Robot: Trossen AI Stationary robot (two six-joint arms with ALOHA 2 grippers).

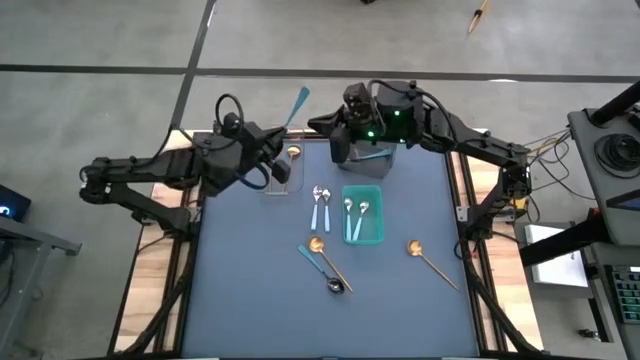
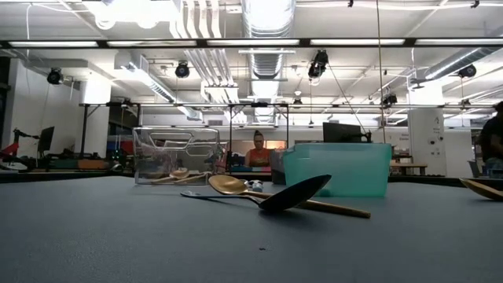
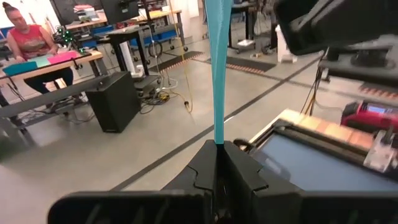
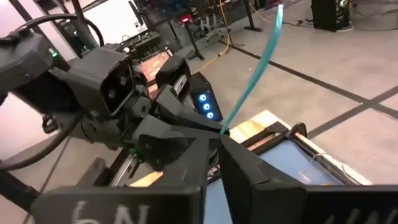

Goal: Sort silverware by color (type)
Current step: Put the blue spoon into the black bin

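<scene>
— Which arm has a spoon?

— The left gripper (image 3: 217,146). Its fingers (image 3: 199,171) are pressed tight on the teal-handled spoon (image 3: 217,74), which stands nearly upright out of them, up past the teal bin (image 1: 363,240) and off toward the left arm's side, at the desk's (image 1: 250,300) far edge. The bowl is swallowed by the fingers; only the handle shows.

— And the right gripper (image 4: 219,140)?

— Beyond the teal bin too, close to the left one, hanging over the grey bin (image 1: 380,158). It's nearly shut, and the arm covers most of that bin, so its contents are hard to make out.

— What's in the teal bin?

— Two blue-handled spoons (image 1: 356,215), side by side. Another blue-handled pair (image 1: 320,205) lies on the desk just beside it, toward the left arm.

— The rest?

— Nearer than the teal bin, a gold spoon (image 1: 326,256) and a dark spoon (image 1: 324,272) lie side by side, touching. From desk height the dark bowl hides part of the gold handle. A lone gold spoon (image 1: 430,260) lies well apart, toward the right arm. The clear bin (image 1: 283,178), beyond the blue-handled pair, holds gold spoons (image 2: 179,176); how many, I can't count.

— Anyone about?

— A person (image 2: 257,151) sits far behind the desk, half hidden.
</scene>
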